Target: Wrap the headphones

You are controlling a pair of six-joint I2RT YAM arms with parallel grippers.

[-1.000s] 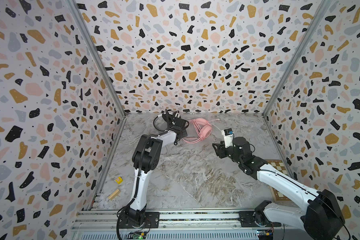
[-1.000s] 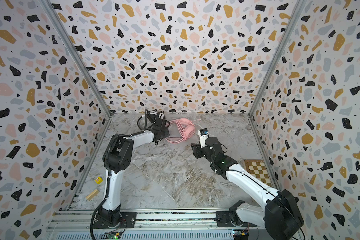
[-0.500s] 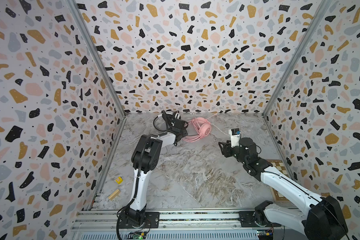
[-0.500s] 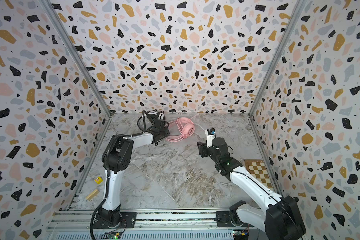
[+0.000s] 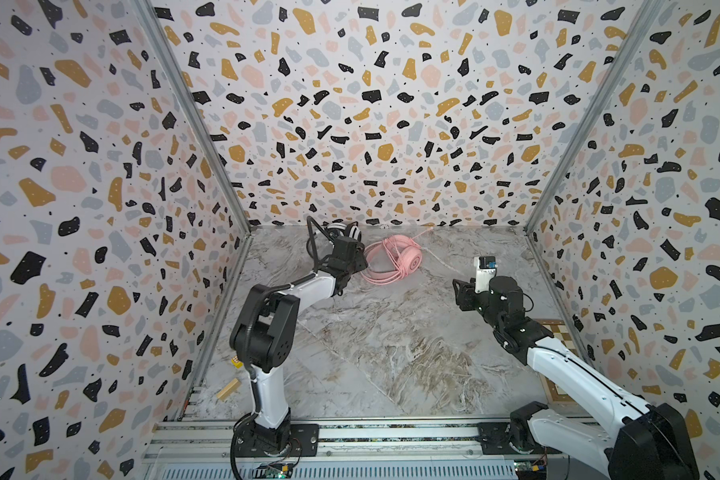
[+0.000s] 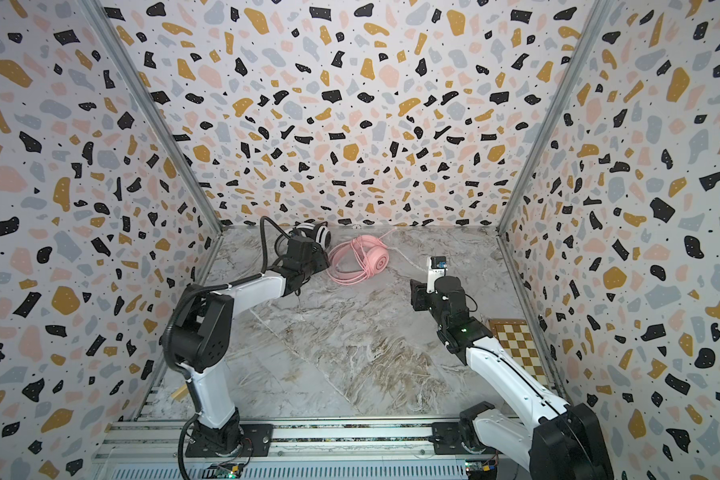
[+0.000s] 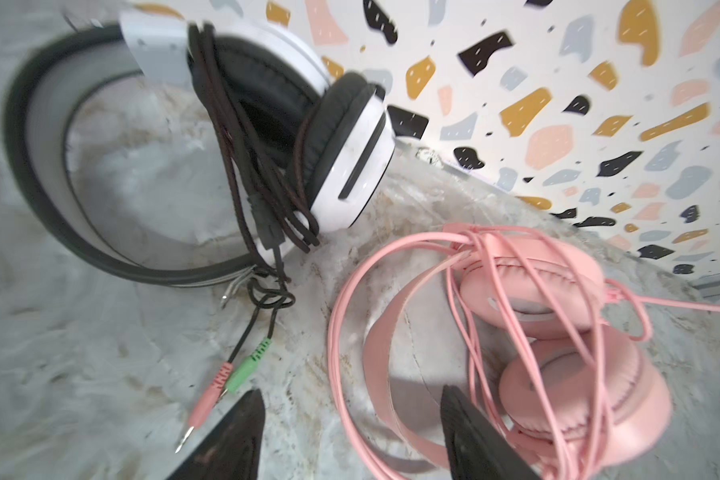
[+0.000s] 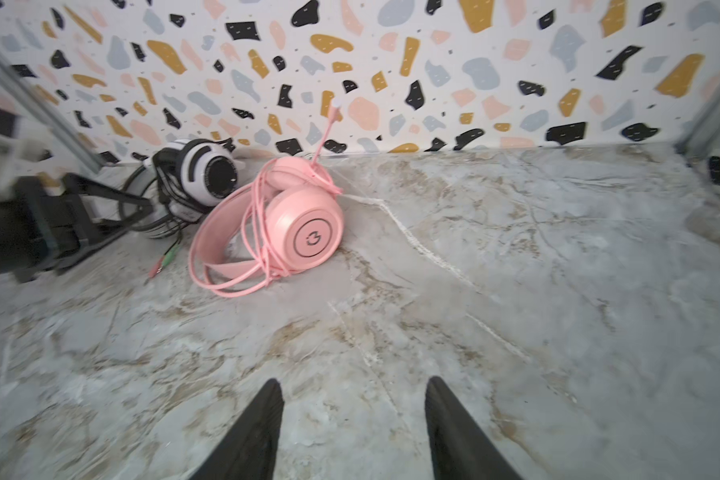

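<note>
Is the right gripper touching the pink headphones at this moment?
Apart. The right wrist view shows a stretch of bare table between the right gripper and the pink headphones; both top views show the same gap.

The grey marbled tabletop (image 5: pixel 391 340) carries a white headset (image 5: pixel 347 230) and a pink headset (image 5: pixel 395 261) side by side near the back wall, each with its cable looped around it. A checkerboard (image 6: pixel 516 345) lies at the right edge. A small wooden block (image 5: pixel 228 389) and a yellow piece (image 5: pixel 238 363) lie by the left wall.
</note>
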